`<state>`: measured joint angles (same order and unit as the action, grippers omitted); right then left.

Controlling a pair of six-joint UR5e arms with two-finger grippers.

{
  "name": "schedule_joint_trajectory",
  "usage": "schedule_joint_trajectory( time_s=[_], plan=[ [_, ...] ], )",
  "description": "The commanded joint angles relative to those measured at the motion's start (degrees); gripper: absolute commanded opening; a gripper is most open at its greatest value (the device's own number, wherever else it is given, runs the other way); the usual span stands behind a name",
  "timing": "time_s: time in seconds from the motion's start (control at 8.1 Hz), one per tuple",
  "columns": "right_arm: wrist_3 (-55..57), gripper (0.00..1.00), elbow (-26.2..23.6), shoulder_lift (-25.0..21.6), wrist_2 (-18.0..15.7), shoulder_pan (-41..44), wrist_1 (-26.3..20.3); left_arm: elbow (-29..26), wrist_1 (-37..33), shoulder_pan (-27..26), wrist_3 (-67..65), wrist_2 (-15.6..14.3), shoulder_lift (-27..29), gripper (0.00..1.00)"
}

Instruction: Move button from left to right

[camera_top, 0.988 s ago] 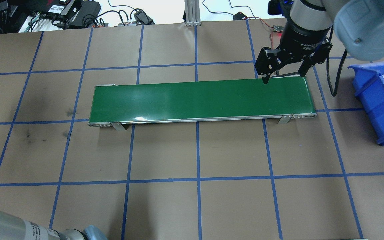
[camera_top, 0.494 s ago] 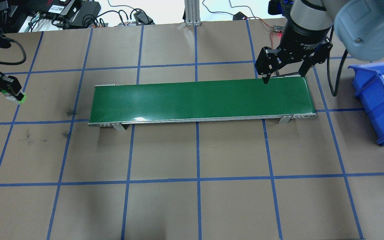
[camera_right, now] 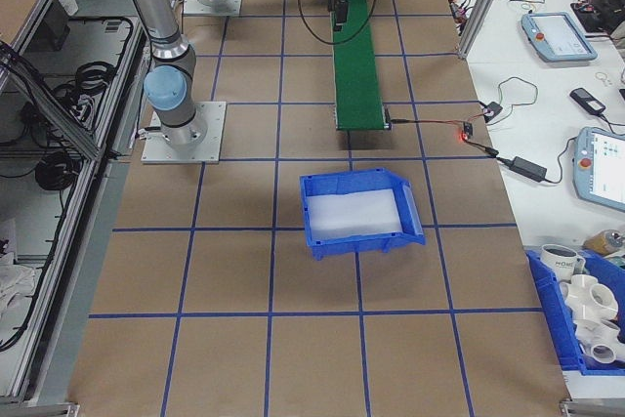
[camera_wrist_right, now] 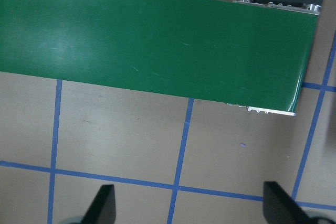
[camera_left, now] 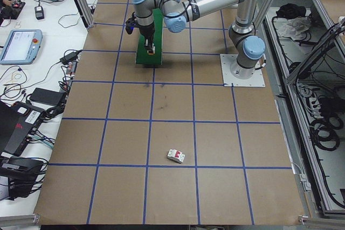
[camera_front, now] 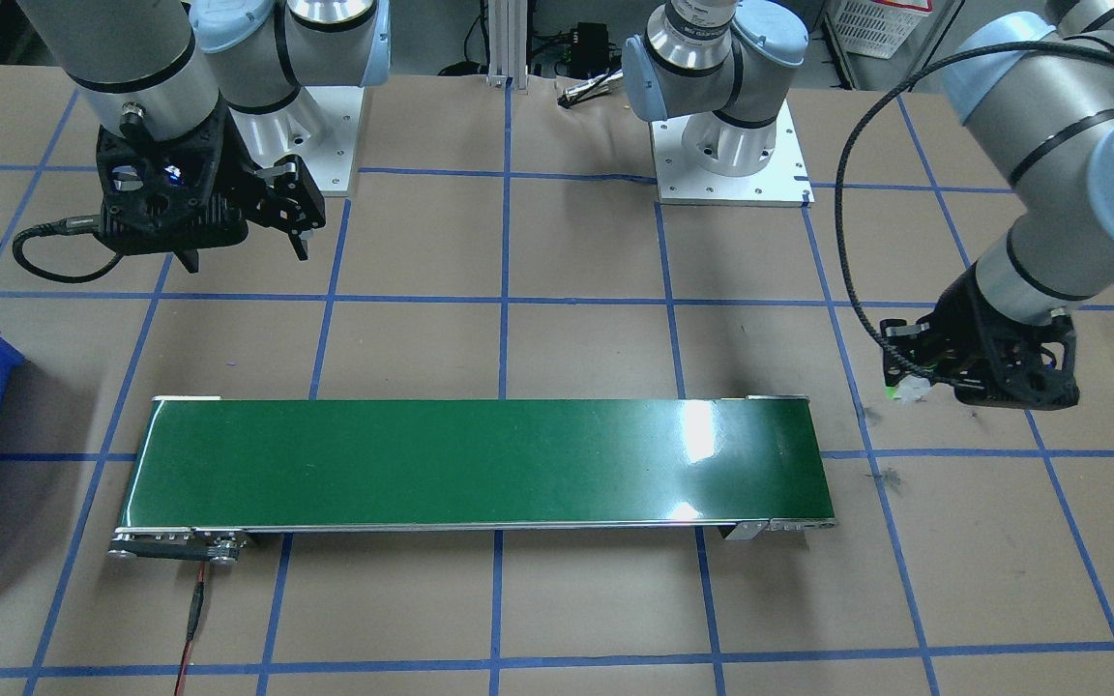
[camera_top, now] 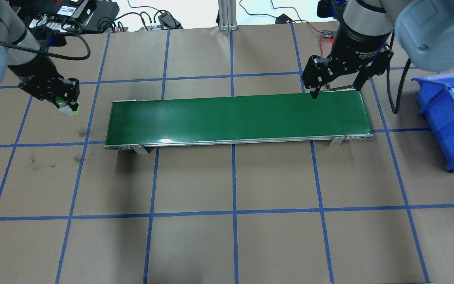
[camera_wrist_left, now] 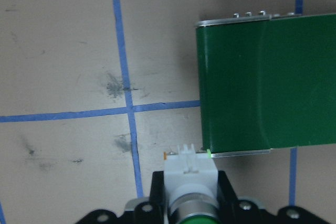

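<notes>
one button (camera_top: 69,108) lies level in the left gripper (camera_top: 66,103), base toward the belt (camera_top: 235,118); right gripper (camera_top: 335,88) spread.

You see a glossy green belt (camera_top: 237,117) on a metal frame, a matt brown paper table (camera_top: 274,177), and the button (camera_wrist_left: 190,184) of whitish plastic between the left gripper's (camera_top: 67,106) fingers.

A robotics lab: a desk (camera_top: 250,244) gridded with blue tape, a small green conveyor belt (camera_top: 237,118), teach pendants (camera_right: 555,36), cables and aluminium framing around it.
</notes>
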<state>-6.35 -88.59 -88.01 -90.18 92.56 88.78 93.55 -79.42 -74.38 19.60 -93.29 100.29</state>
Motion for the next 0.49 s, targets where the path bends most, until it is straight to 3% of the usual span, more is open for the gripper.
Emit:
schedule_joint_trajectory(
  time_s=[0.0,0.12,0.37],
  plan=[
    [-0.33,1.0,0.0,0.03,-0.09,-0.01,0.17,0.75,0.4,-4.8,6.58,1.51,1.05,0.02],
    [-0.33,1.0,0.0,0.03,-0.09,-0.01,0.17,1.01,-0.2,-6.12,11.89,1.61,1.05,0.02],
    [-0.24,1.0,0.0,-0.05,0.09,0.08,0.08,1.19,-0.03,-6.31,35.49,1.27,1.66,0.02]
  ],
)
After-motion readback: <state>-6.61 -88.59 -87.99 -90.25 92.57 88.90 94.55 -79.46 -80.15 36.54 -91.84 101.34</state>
